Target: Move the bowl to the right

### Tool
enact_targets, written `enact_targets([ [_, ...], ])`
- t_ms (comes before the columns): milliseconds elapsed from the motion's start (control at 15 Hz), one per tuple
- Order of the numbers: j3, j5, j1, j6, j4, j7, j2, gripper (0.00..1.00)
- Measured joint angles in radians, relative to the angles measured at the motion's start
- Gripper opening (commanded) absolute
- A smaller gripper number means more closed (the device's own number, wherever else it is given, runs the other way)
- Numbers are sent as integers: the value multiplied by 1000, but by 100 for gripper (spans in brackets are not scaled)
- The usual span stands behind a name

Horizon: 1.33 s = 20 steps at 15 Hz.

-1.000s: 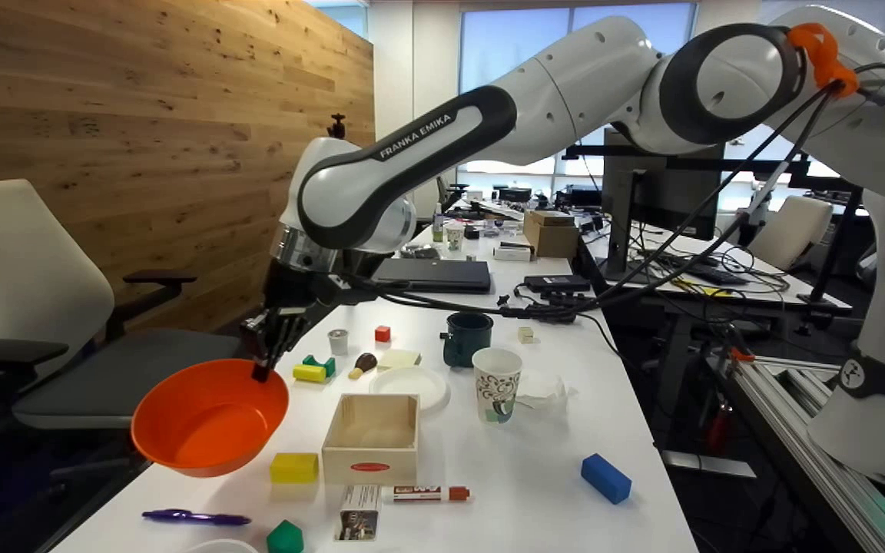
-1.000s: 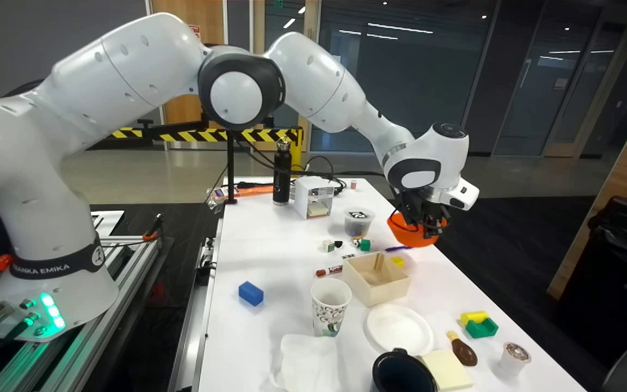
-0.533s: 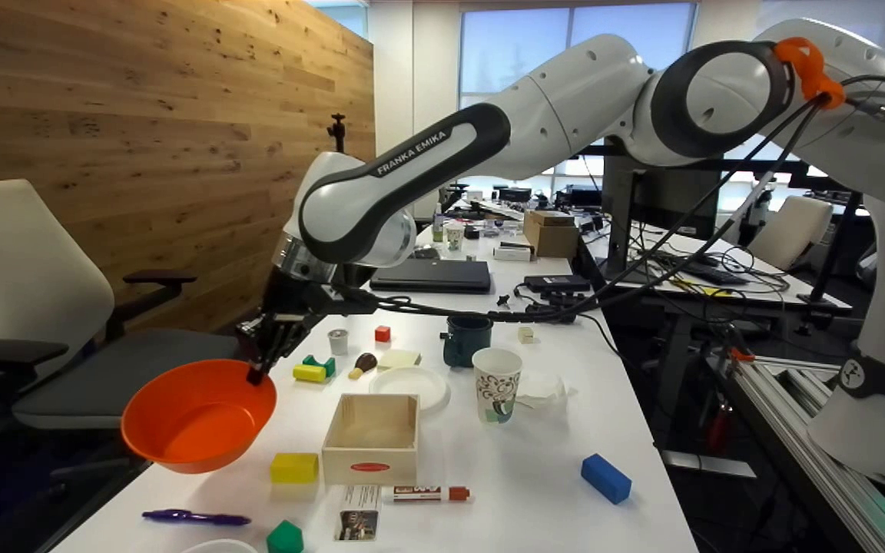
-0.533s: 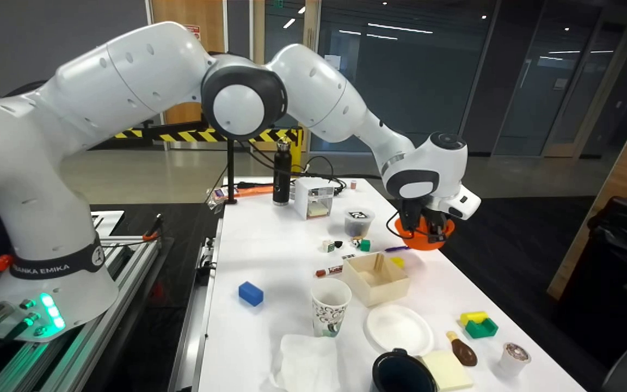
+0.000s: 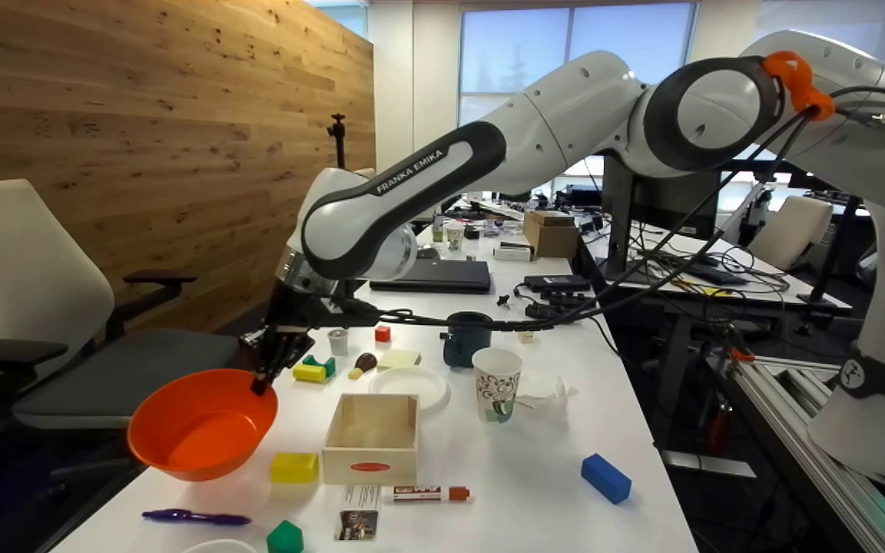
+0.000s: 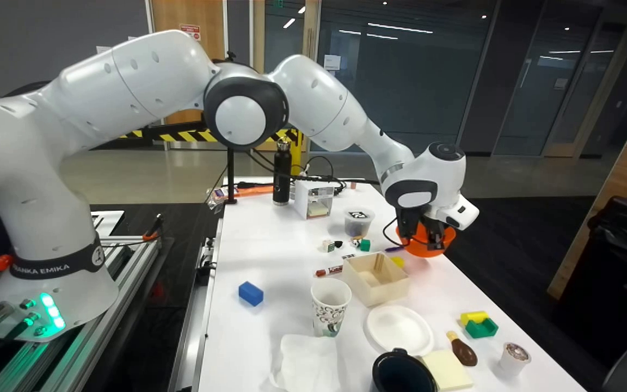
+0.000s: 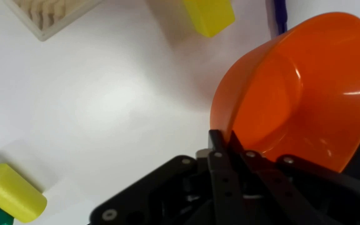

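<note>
The large orange bowl [image 5: 204,430] is held tilted in the air at the table's edge, just above the white tabletop. It also shows in the other views [image 6: 425,251] [image 7: 317,90]. My gripper [image 7: 225,140] is shut on the bowl's near rim, one finger outside the wall and one inside. In both exterior views the gripper [image 5: 260,384] [image 6: 436,245] sits at the rim, and in an exterior view it hides part of the bowl. The bowl's inside looks empty. A faint reddish shade lies on the table under it.
A yellow block [image 5: 294,468] and a wooden box [image 5: 346,461] stand beside the bowl. A purple pen [image 5: 197,518] lies close by. A white plate [image 5: 423,388], patterned cup [image 5: 496,384] and teal cup [image 5: 467,346] stand farther along. The bowl overhangs the table's edge [image 5: 124,503].
The arm and bowl have lowered. In an exterior view the bowl has also shifted slightly outward, toward the table's edge. The grip on the rim looks the same.
</note>
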Motion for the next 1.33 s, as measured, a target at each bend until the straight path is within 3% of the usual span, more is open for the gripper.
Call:
enact_targets([
  [1200, 37, 31, -26, 0, 58, 2, 80, 1],
  [1267, 37, 31, -26, 0, 59, 2, 83, 30],
  [1333, 36, 31, -27, -1, 60, 3, 85, 32],
])
